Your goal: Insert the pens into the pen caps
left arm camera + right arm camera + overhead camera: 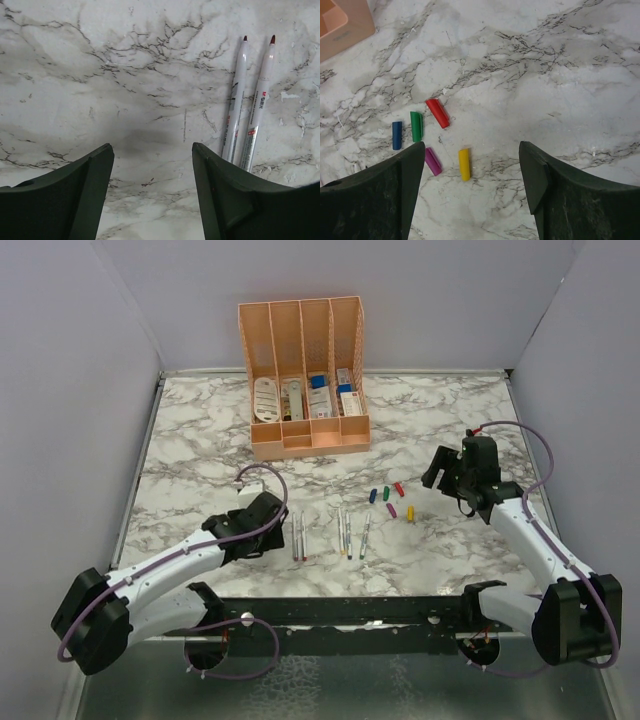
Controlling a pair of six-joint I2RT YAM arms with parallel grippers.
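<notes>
Left side first: the left gripper (151,150) is down low over the marble table (200,440), jaws standing apart with nothing but bare stone between them. Just to its right lie two pens side by side, the purple-tipped pen (236,97) and the red-tipped pen (260,102), both flat on the table and uncapped. Neither finger touches them.

A little further right, near the middle of the table, three more pens (347,532) lie in a loose group, also flat; from above their tip colours are too small to call.

Now the caps, all loose on the marble, right of the pens and a bit farther back. The blue cap (396,135), green cap (416,126) and red cap (437,112) form the far row; the purple cap (433,161) and yellow cap (464,164) lie nearer. None is on a pen.

The right gripper (472,147) hangs just right of that cluster, jaws wide and empty, both fingers well clear of the purple cap.

At the far middle stands the peach organiser (310,437), well apart from it all.
</notes>
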